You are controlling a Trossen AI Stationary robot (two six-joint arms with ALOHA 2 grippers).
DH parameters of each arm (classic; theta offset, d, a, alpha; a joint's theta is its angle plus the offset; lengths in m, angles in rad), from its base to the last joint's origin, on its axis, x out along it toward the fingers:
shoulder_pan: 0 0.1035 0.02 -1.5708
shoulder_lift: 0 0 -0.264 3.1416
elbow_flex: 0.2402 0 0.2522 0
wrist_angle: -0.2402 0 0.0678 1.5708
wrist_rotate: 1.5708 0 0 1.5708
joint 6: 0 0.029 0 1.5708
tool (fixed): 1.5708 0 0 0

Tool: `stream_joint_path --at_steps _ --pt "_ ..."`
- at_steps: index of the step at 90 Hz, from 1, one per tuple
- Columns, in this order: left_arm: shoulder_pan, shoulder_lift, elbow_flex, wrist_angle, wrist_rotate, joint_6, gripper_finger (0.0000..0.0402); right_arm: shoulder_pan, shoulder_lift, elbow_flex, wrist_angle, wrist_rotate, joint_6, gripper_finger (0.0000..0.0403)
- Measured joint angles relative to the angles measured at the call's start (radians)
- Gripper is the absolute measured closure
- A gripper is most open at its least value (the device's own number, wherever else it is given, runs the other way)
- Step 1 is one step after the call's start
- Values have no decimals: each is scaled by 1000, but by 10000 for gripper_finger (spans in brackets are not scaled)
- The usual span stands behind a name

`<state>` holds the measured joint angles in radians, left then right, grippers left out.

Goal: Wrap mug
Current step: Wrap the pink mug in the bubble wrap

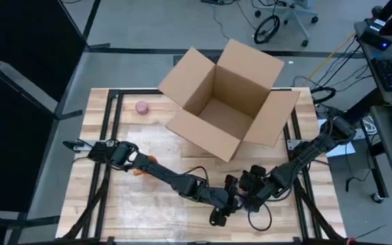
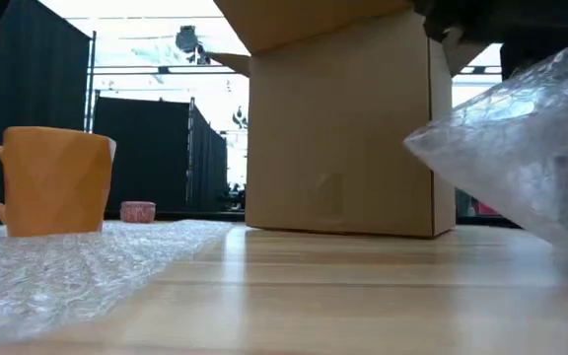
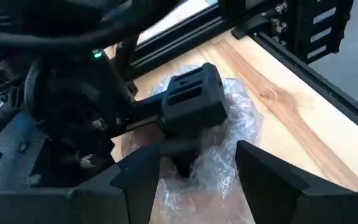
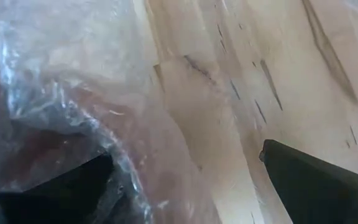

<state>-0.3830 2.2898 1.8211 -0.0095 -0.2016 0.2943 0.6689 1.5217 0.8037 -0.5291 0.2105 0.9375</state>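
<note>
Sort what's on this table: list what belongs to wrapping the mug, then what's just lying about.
For the job:
orange mug
bubble wrap, one flat sheet and a separate bundle
left gripper, open at the wrap
right gripper, at the wrap

Lying about:
open cardboard box
small pink object near the table's far left

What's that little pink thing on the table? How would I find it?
Find the big open cardboard box at the far side of the wooden table. Just to its left, standing alone on bare wood, is the small pink cup. It is round, low and pink, much smaller than the orange mug with the handle.
</note>
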Motion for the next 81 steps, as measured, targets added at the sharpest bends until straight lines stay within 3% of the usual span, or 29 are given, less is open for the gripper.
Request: stream_joint_path --at_steps 58,81 --pt "37 13 2 20 15 -31 208 -2 -93 -2 4 -3 -18 67" --pt "71 14 2 3 -21 -336 208 -2 -80 -1 15 -2 -21 67"
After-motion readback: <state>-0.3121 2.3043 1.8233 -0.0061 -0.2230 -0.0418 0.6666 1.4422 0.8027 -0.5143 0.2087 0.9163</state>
